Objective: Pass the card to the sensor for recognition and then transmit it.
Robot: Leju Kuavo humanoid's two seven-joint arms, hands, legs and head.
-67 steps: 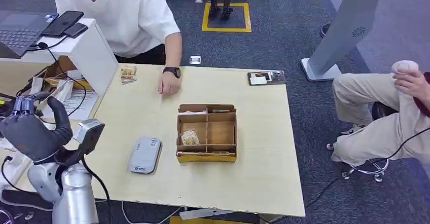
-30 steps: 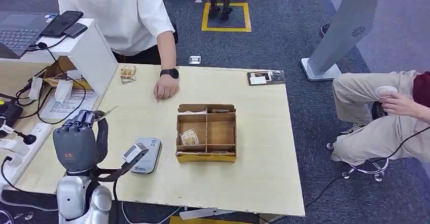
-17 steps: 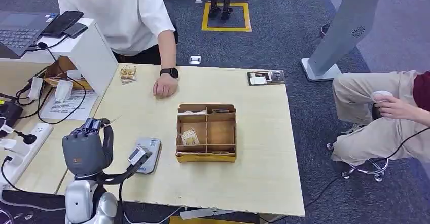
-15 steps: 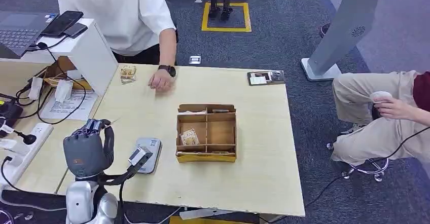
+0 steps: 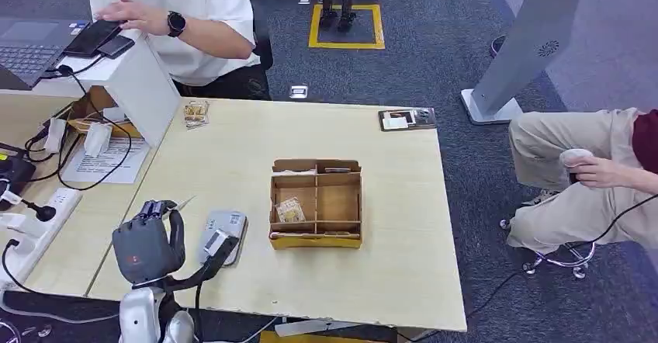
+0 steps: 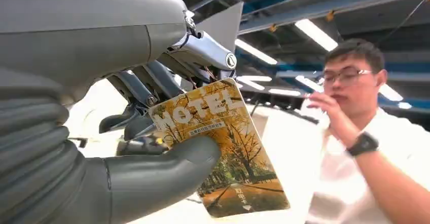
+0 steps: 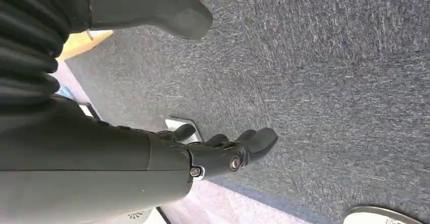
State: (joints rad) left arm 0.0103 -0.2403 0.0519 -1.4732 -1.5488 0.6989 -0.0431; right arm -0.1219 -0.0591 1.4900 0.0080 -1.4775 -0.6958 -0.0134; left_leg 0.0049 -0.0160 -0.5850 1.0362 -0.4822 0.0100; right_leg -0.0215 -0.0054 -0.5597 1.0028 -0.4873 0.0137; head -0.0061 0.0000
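Now the left hand (image 5: 147,251), pinching the card (image 6: 218,148) just beside the grey sensor (image 5: 223,237), should lower it flat onto that sensor, I think, while the right hand (image 7: 223,155) hangs loosely open, holding nothing.

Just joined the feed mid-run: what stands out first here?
The left hand near the table's front left corner holds a hotel card pinched under its thumb, beside the grey sensor. A divided wooden box sits mid-table, and a person behind reaches toward phones.

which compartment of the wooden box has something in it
The middle-left compartment of the wooden box: it holds a small yellowish packet. The compartment beside it shows bare wood; the narrow back slots are too small to judge.
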